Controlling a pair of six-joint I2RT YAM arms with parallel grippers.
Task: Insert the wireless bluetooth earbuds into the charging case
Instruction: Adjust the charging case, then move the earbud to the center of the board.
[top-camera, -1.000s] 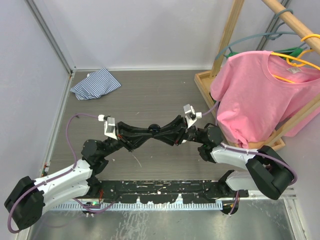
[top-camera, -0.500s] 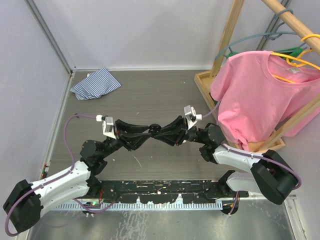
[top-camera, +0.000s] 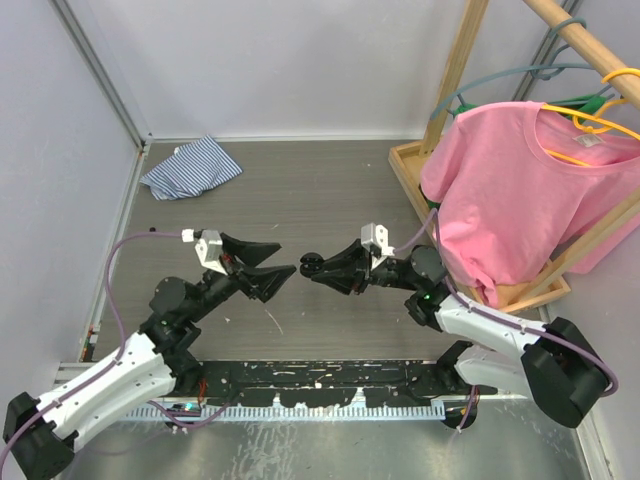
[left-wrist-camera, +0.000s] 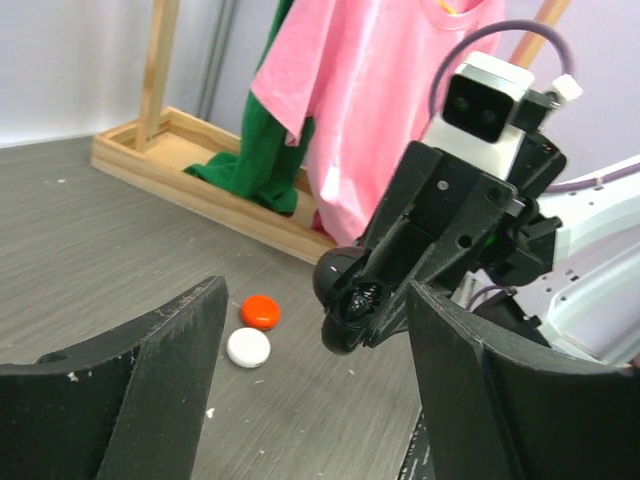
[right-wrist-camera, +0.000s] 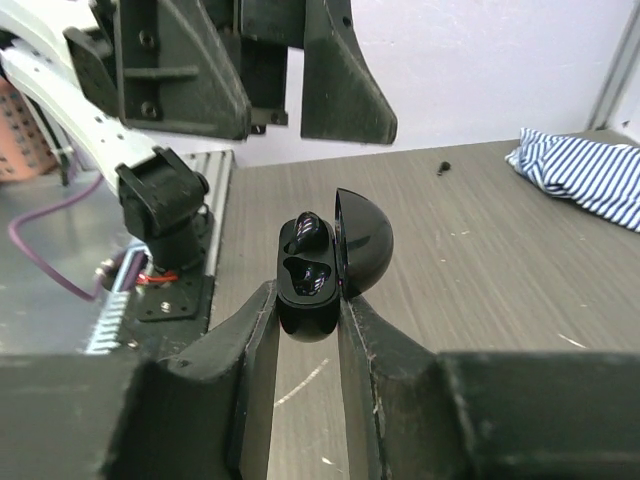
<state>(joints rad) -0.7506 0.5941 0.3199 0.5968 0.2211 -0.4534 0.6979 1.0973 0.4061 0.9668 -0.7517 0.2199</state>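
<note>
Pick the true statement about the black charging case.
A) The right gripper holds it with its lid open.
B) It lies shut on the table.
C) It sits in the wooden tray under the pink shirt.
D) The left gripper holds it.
A: the right wrist view shows the black charging case clamped in the right gripper, lid swung open, while the left gripper stands open and apart from it.
</note>
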